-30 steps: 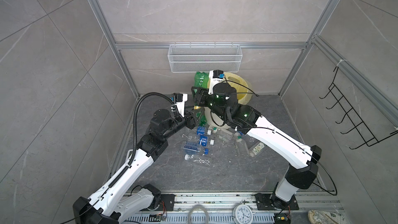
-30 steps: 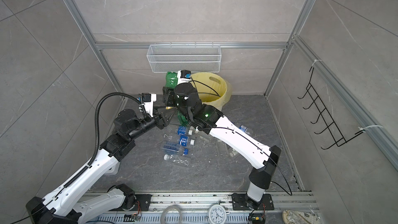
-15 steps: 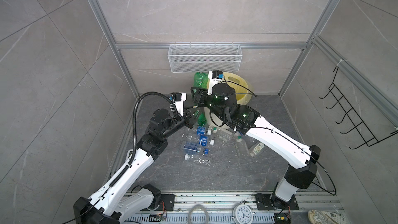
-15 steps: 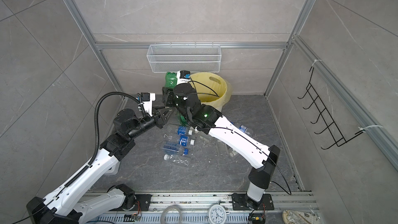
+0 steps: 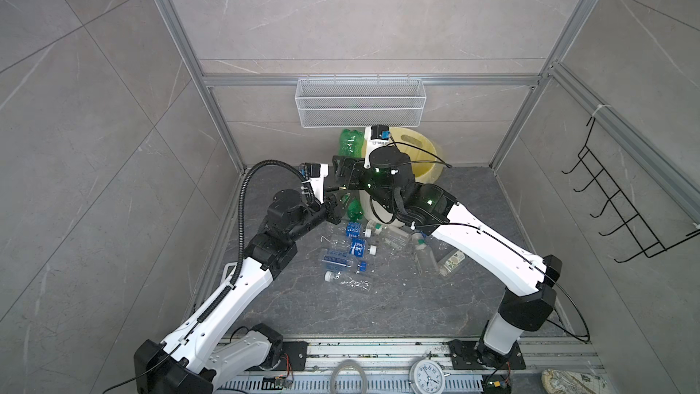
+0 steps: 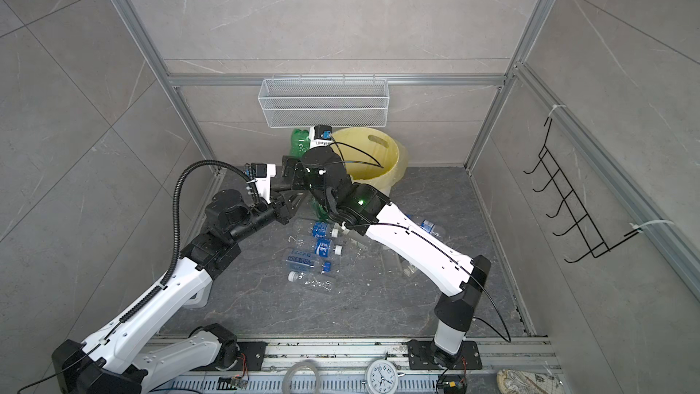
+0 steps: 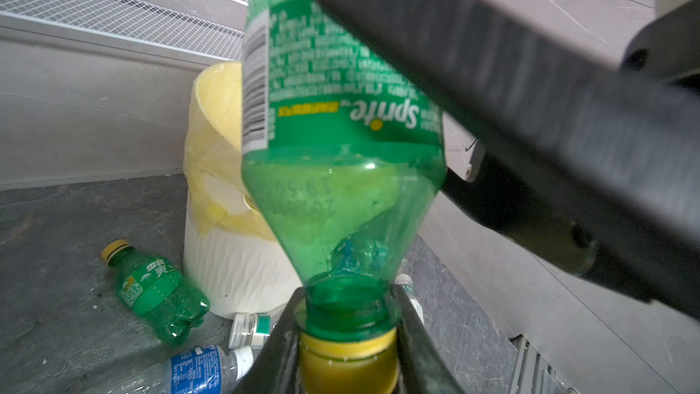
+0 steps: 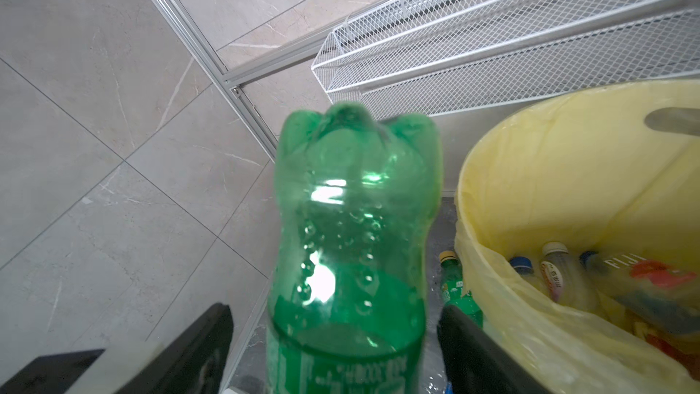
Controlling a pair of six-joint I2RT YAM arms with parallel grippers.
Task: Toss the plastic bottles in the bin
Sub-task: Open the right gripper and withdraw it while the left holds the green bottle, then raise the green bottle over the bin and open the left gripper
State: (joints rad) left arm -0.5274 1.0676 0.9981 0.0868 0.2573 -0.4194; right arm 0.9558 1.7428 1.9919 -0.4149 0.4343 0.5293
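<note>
The left claw [image 7: 346,320] is clamped tight on the neck of a large green plastic Sprite bottle [image 7: 341,191], next to its yellow cap, holding it cap-down with its base uppermost; the right claw [image 8: 341,346] stands wide open, jaws either side of the bottle's labelled body, a gap showing; the bottle hangs just beside the round cream-white ribbed plastic bin [image 8: 530,168] lined with a yellow bag, outside its rim; a small green bottle [image 7: 155,289] and clear blue-labelled bottles [image 5: 352,248] lie on the dark grey counter [image 5: 397,305].
</note>
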